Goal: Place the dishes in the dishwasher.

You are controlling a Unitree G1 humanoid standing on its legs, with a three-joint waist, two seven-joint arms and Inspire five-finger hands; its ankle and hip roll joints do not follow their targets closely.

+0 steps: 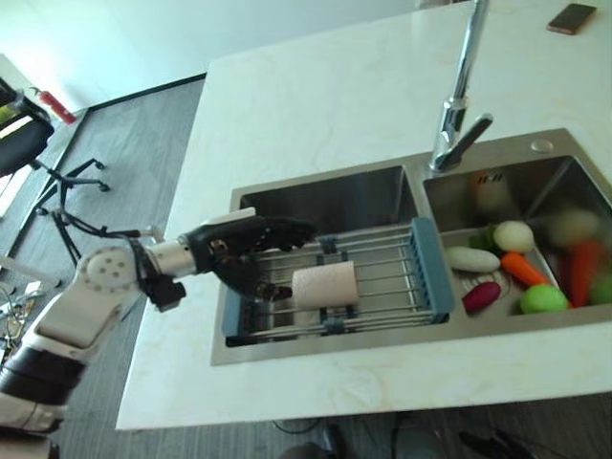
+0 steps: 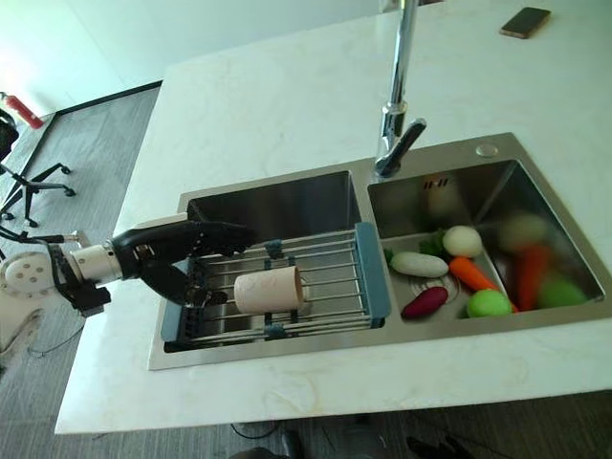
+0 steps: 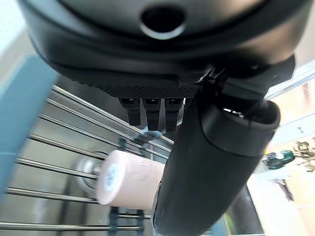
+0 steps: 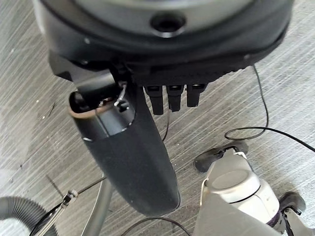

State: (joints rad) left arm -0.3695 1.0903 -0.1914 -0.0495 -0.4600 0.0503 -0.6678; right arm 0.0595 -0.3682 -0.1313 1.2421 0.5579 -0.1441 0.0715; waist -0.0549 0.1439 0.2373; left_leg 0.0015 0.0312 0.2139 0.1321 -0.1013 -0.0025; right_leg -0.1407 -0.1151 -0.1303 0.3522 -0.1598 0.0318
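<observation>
fingers [image 1: 287, 231]: we are seeing them stretched out straight, thumb spread apart, holding nothing
left hand [image 1: 244, 251]: we are reaching over the rack's left end, just beside the cup, apart from it as far as we can tell
cup [image 1: 324, 285]: lying on its side across the rack bars, mid-rack
rack [image 1: 382, 277]: spanning the left sink [image 1: 325, 196] basin
right hand [image 4: 133, 162]: we are hanging it over the floor, fingers relaxed, idle
surface [image 1: 325, 86]: carrying the sink
risk: we are judging the cup could roll along the bars if the thumb nudges it before the fingers close
</observation>
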